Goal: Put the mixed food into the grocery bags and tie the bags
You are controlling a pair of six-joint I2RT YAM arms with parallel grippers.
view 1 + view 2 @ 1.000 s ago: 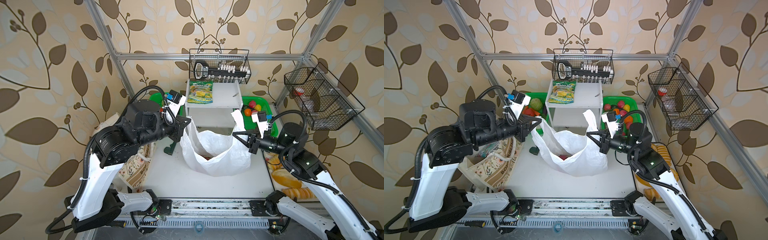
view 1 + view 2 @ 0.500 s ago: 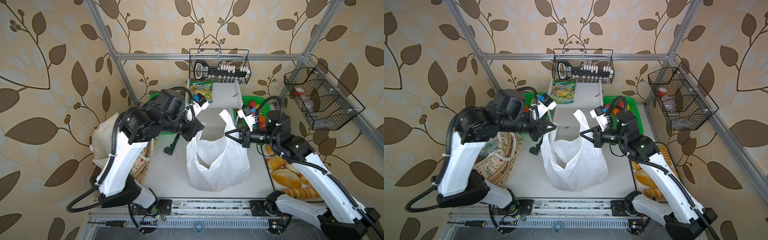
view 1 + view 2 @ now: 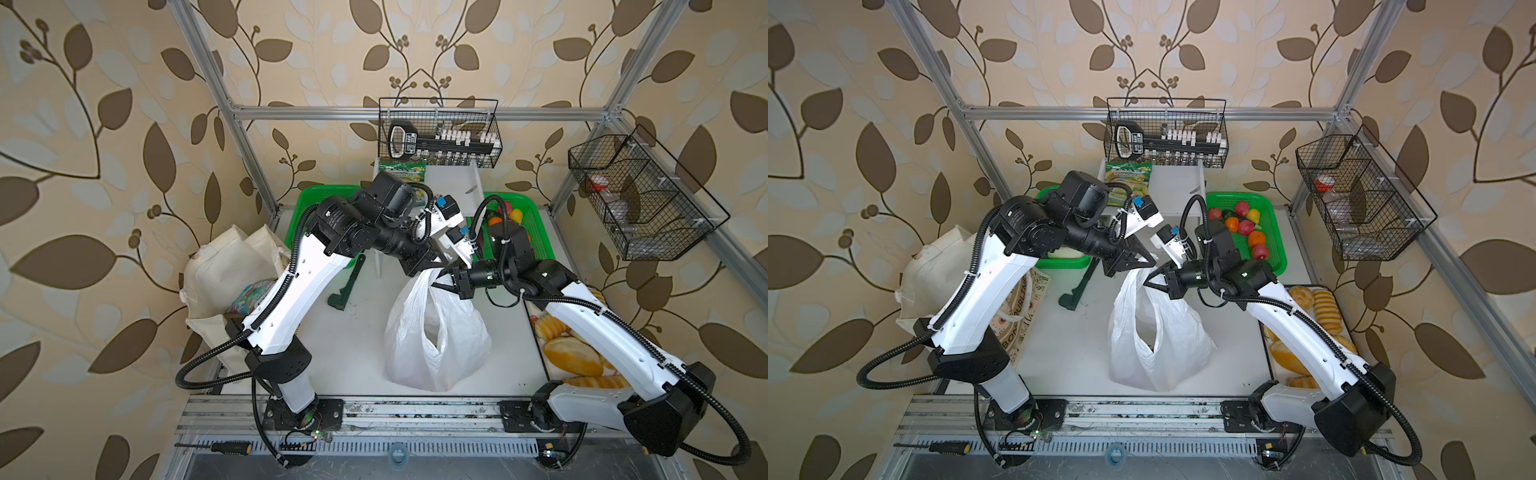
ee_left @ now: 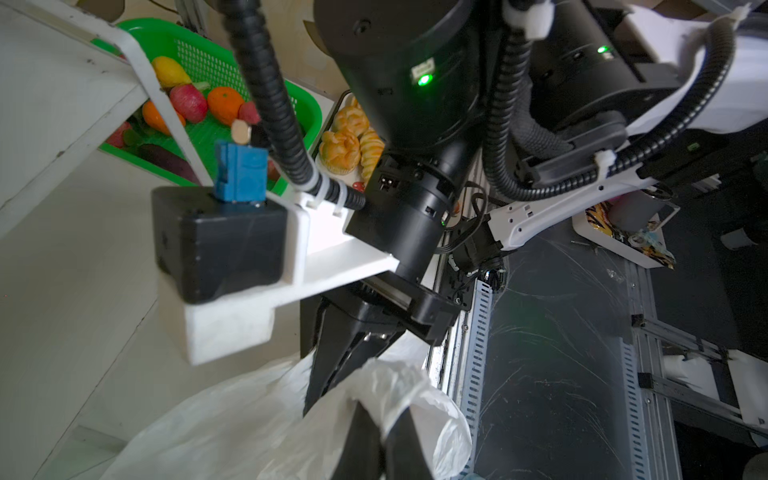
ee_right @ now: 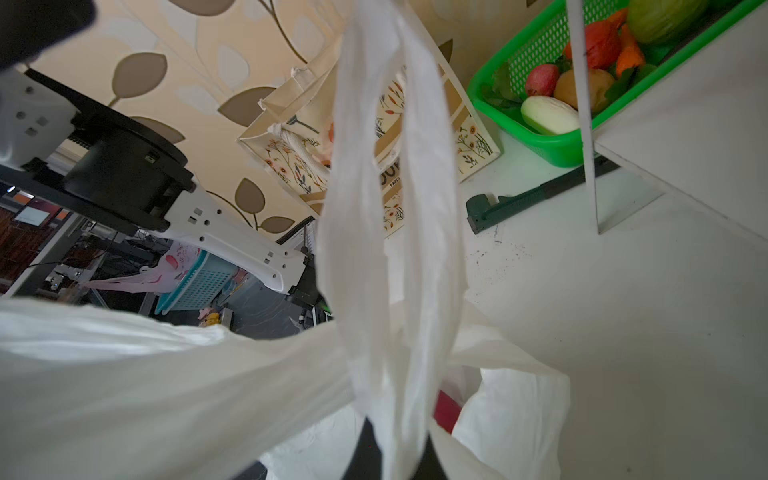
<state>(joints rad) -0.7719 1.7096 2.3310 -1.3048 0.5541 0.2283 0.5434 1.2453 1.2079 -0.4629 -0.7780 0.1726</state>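
Note:
The white plastic carrier bag (image 3: 436, 336) (image 3: 1154, 340) stands mid-table, its loop handles pulled up to a narrow peak. My left gripper (image 3: 432, 266) (image 3: 1151, 262) (image 4: 380, 440) is shut on one handle (image 4: 399, 386). My right gripper (image 3: 442, 277) (image 3: 1147, 284) (image 5: 390, 457) is shut on the other handle (image 5: 390, 208), tips almost touching the left's. Something red (image 5: 446, 411) shows inside the bag. The cream canvas tote (image 3: 224, 266) (image 3: 934, 266) (image 5: 291, 137) stands at the left, a colourful packet (image 3: 249, 295) in it. Toy fruits (image 3: 1246, 228) lie in the right green basket (image 3: 1277, 249).
A white shelf (image 3: 455, 187) with a green-yellow snack packet (image 3: 1127, 174) stands at the back, between two green baskets. Bread loaves (image 3: 569, 357) lie at the right edge. A dark green tool (image 3: 345, 291) lies left of the bag. Wire baskets (image 3: 440, 133) hang on the frame.
Both grippers have come together above the bag and moved lower. The handles are drawn up and the bag's wide mouth has closed to a narrow slit.

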